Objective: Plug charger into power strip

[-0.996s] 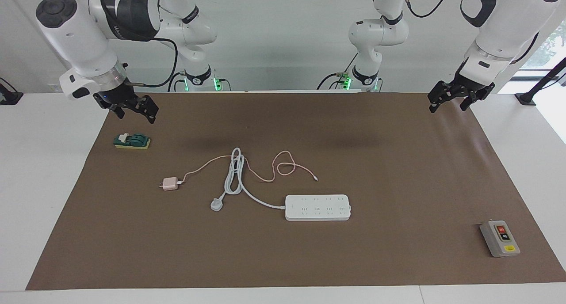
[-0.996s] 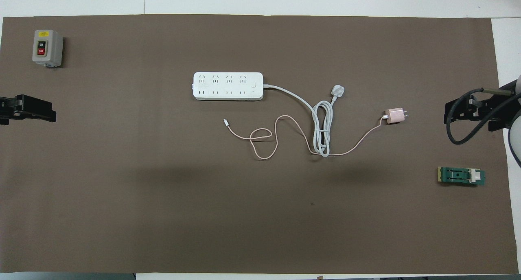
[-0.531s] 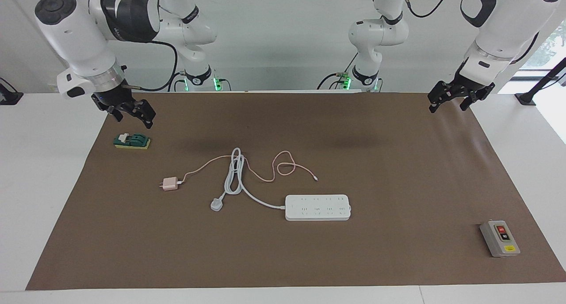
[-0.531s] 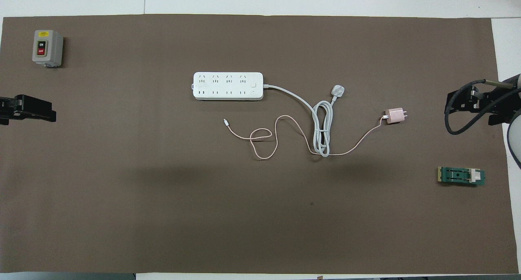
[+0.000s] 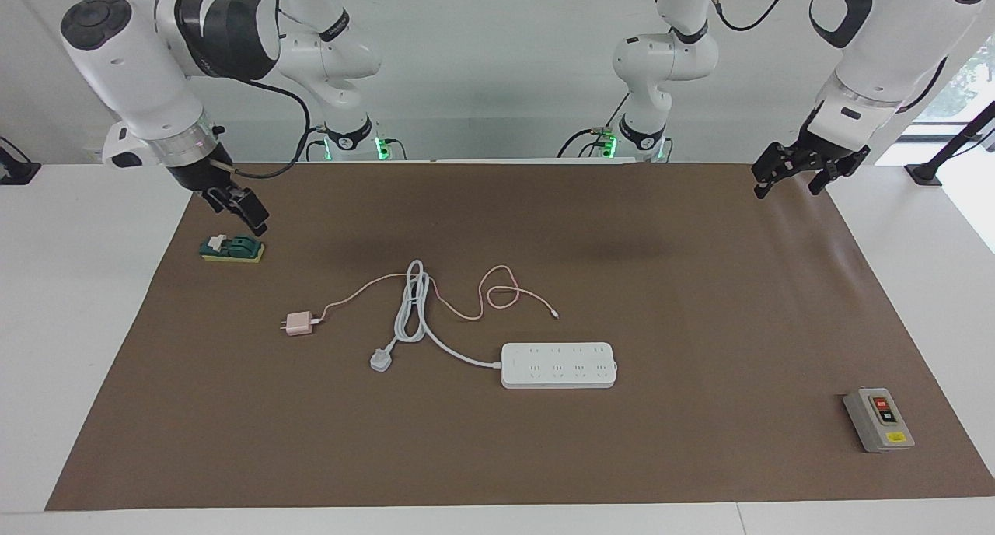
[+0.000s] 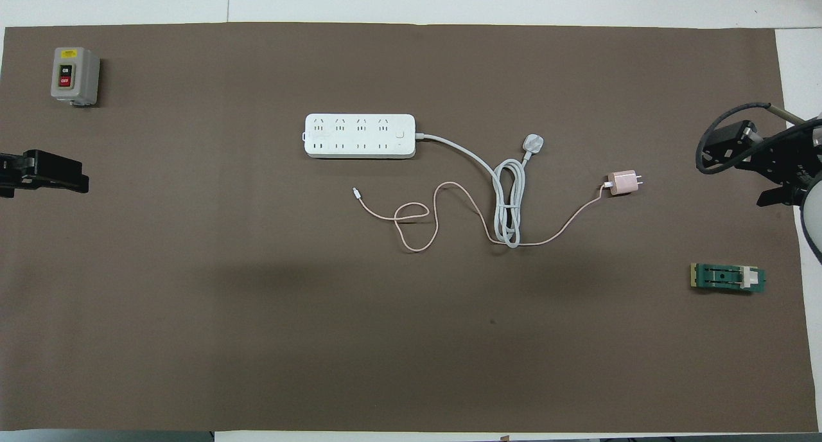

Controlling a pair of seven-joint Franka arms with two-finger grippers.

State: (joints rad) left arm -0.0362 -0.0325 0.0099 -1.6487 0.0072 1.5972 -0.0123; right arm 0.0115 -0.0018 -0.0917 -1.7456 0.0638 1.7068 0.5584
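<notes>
One brown mat covers white table; both end effectors wide, empty.

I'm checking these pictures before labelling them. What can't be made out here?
- Left end effector: overhead view, the frame edge cuts it off; only its tip shows.
- Right end effector: facing view, seen slantwise over the green block, contact unclear.
- Charger prongs: too small to count in the facing view.
- Power strip socket markings: too small in both views.
</notes>
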